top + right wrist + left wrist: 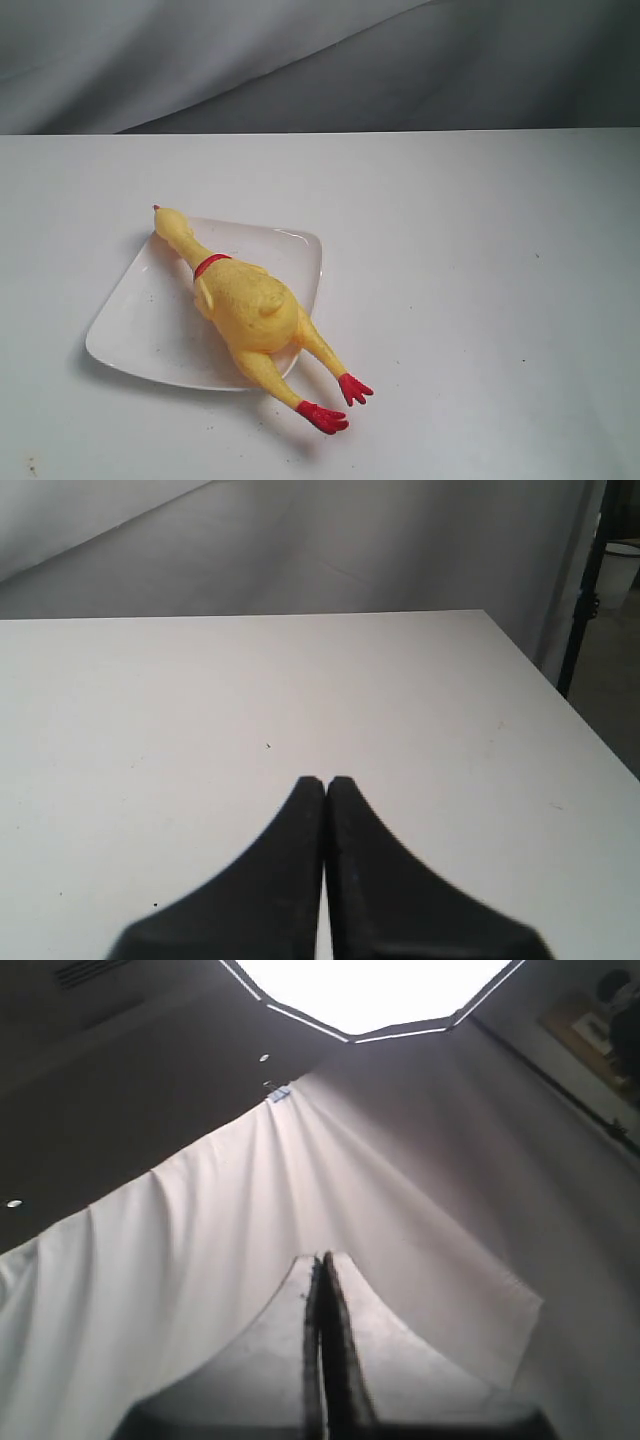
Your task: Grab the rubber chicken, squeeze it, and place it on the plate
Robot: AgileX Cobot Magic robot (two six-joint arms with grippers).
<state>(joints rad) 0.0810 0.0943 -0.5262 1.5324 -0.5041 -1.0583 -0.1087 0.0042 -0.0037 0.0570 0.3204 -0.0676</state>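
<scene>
The rubber chicken [250,310] lies on the plate [135,325], stretched from one corner of it to the opposite side. The plate stands on the white table [480,300], in the left half, closer to the edge at the bottom of the exterior view than to the far edge. The chicken's head [170,222] reaches just over the plate's far corner, and the red collar [211,264] and the thick yellow body rest on the plate. The two legs pass over the plate's rim, so the red feet [335,405] are outside it, toward the lower edge of the table (whether they touch the table or hang a little above it, I cannot tell). Some small dark specks show on the bare white part of the table. The right half of the table is bare in this view, and neither arm is seen there.

The left gripper [322,1258] has its two fingers pressed together with nothing between them. Its camera looks upward at a white cloth [200,1260] and a bright lamp [375,990] above.

The right gripper [325,780] is also closed, finger against finger, and holds nothing. It hangs over a bare part of the table, pointing to the far edge, where a grey backdrop [350,550] hangs.
</scene>
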